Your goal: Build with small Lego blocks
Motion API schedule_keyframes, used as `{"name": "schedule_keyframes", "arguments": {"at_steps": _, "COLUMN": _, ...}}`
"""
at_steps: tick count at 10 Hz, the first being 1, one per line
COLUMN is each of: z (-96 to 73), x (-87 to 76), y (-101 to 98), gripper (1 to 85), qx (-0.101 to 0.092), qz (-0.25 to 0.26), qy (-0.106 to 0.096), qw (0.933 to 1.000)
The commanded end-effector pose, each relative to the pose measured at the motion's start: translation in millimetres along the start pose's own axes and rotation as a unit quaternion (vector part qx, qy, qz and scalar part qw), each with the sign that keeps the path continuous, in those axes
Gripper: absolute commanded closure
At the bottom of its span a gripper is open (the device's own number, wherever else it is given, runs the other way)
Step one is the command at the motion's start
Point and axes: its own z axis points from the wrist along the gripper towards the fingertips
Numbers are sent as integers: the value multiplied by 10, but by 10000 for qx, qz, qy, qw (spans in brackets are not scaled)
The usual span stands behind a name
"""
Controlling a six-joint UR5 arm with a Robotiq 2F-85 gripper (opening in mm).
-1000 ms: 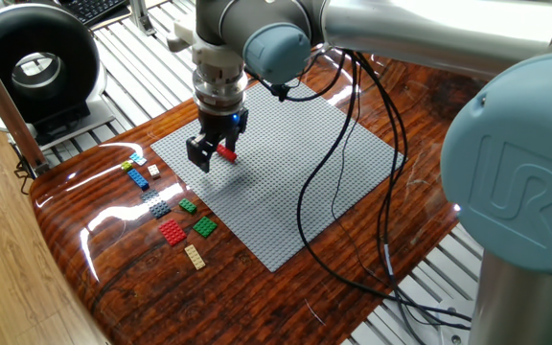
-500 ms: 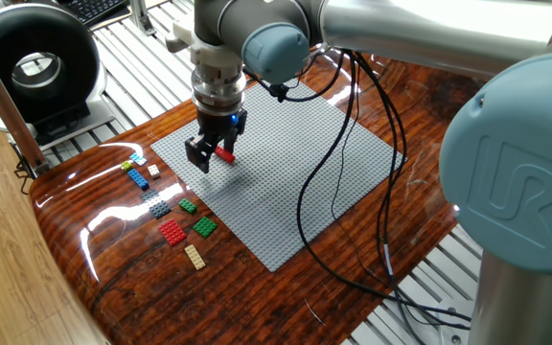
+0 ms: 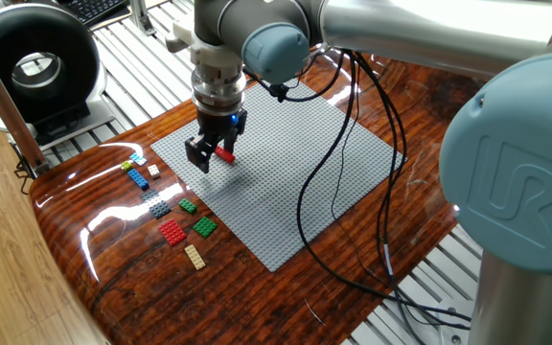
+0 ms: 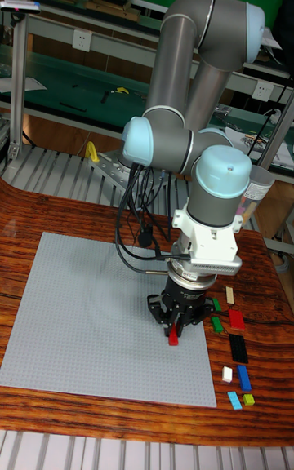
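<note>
Between the fingertips of the gripper (image 3: 215, 153), low over the near-left part of the grey baseplate (image 3: 286, 163), sits a small red brick (image 3: 225, 152); the fingers are closed on it, and in the tall view the same red brick (image 4: 173, 338) hangs just below the black fingers, at or barely above the studs (whether it touches them cannot be told). It looks like a light, rigid piece of smooth plastic, unlikely to deform but likely to twist or slip if gripped off-centre, so the sensible hold is across its two flat long sides, leaving the underside free to seat on the studs. Pressing it home probably calls for a square, vertical push, since a tilted brick would not lock. Outward from there, the remaining small Lego blocks (image 3: 166, 211) lie loose on the glossy wooden table (image 3: 113, 278) just beside the baseplate's left edge: blue, tan, grey, green, a red plate (image 3: 172, 232) and a tan plate (image 3: 195, 256). They are apart from the gripper and do not obstruct it. Black cables (image 3: 353, 192) droop from the arm across the far side of the baseplate, and could drag over it.
</note>
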Motion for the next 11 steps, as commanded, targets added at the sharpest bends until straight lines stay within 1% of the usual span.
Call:
{"name": "schedule_keyframes", "arguments": {"at_steps": 1, "z": -13, "x": 42, "y": -70, "gripper": 827, "qx": 113, "qz": 186, "qy": 89, "qw": 9997}}
{"name": "schedule_keyframes", "arguments": {"at_steps": 2, "z": -14, "x": 48, "y": -102, "gripper": 743, "qx": 173, "qz": 193, "qy": 100, "qw": 9996}}
{"name": "schedule_keyframes", "arguments": {"at_steps": 3, "z": -13, "x": 34, "y": -67, "gripper": 637, "qx": 105, "qz": 147, "qy": 74, "qw": 9998}}
{"name": "schedule_keyframes", "arguments": {"at_steps": 4, "z": -13, "x": 34, "y": -63, "gripper": 623, "qx": 98, "qz": 147, "qy": 74, "qw": 9998}}
{"name": "schedule_keyframes", "arguments": {"at_steps": 5, "z": -13, "x": 29, "y": -55, "gripper": 493, "qx": 83, "qz": 101, "qy": 66, "qw": 9999}}
{"name": "schedule_keyframes", "arguments": {"at_steps": 6, "z": -12, "x": -6, "y": -2, "gripper": 377, "qx": -21, "qz": -13, "qy": -1, "qw": 10000}}
{"name": "schedule_keyframes", "arguments": {"at_steps": 7, "z": -13, "x": -50, "y": 55, "gripper": 293, "qx": -128, "qz": -126, "qy": -87, "qw": 9998}}
{"name": "schedule_keyframes", "arguments": {"at_steps": 8, "z": -12, "x": -43, "y": 19, "gripper": 290, "qx": -60, "qz": -127, "qy": -73, "qw": 9999}}
{"name": "schedule_keyframes", "arguments": {"at_steps": 10, "z": -13, "x": -47, "y": 23, "gripper": 293, "qx": -67, "qz": -135, "qy": -82, "qw": 9999}}
{"name": "schedule_keyframes", "arguments": {"at_steps": 11, "z": -12, "x": -43, "y": 15, "gripper": 317, "qx": -53, "qz": -135, "qy": -73, "qw": 9999}}
